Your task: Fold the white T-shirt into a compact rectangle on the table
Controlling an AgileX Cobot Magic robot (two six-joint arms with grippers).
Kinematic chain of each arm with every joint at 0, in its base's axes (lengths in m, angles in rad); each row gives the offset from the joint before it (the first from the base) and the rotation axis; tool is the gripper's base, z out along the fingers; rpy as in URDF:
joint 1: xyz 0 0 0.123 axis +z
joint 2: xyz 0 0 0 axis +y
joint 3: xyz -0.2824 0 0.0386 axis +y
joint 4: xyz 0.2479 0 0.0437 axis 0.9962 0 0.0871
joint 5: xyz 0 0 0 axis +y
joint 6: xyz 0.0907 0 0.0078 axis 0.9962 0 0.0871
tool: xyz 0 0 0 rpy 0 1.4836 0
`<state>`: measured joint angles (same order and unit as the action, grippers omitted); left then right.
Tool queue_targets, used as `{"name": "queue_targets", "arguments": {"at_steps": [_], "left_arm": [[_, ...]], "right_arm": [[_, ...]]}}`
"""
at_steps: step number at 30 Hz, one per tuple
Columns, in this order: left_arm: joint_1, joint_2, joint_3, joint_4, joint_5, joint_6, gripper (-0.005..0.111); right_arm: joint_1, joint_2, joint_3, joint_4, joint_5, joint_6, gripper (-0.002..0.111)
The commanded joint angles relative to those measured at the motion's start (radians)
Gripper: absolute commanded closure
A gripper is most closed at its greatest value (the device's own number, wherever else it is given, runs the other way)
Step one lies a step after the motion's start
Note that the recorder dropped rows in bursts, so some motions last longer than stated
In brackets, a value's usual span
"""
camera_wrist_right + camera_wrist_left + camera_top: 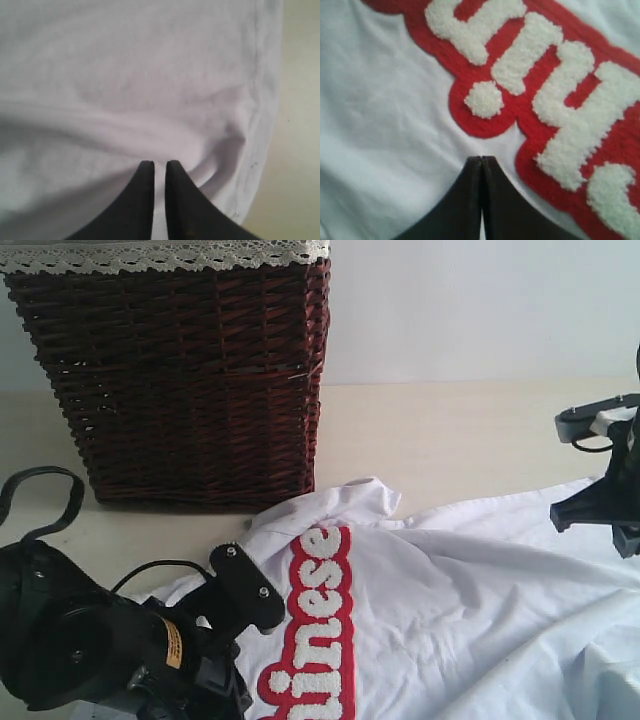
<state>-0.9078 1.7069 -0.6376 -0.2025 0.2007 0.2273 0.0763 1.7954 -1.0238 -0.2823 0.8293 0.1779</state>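
White T-shirt lies spread and rumpled on the table, not folded yet. The red-edged lettering faces up, and one sleeve lies just beside the foot of the basket.

Left fingers are pressed together with no cloth seen between them. They hover over plain fabric next to the lettering, probably lining up for a pinch there.

Right fingers hover above the cloth near the hem, with only a thin slit between them. No cloth looks pinched in that slit. Working at the hem suits lifting that edge over for a first fold.

The basket is dark wicker with a lace rim. Its inside is hidden from this angle, so its contents are unknown.
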Motion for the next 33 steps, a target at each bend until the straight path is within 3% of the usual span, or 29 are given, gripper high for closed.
{"name": "queue_targets", "arguments": {"at_steps": [1, 11, 21, 30, 33], "left_arm": [[0.043, 0.013, 0.001, 0.009, -0.032, 0.001, 0.107], [0.311, 0.026, -0.002, 0.0, -0.052, -0.023, 0.107], [0.352, 0.026, -0.029, 0.015, -0.068, -0.014, 0.107], [0.464, 0.026, -0.029, 0.005, -0.106, -0.026, 0.107], [0.468, 0.02, -0.029, 0.007, -0.097, -0.021, 0.107]], "right_arm": [[-0.012, 0.082, 0.0, -0.004, -0.024, 0.01, 0.098], [-0.012, 0.207, -0.104, 0.069, -0.115, -0.022, 0.098], [-0.012, 0.271, -0.218, 0.308, -0.143, -0.239, 0.098], [-0.012, 0.208, -0.24, 0.282, -0.025, -0.235, 0.098], [-0.012, 0.166, -0.24, 0.265, 0.004, -0.233, 0.098]]}}
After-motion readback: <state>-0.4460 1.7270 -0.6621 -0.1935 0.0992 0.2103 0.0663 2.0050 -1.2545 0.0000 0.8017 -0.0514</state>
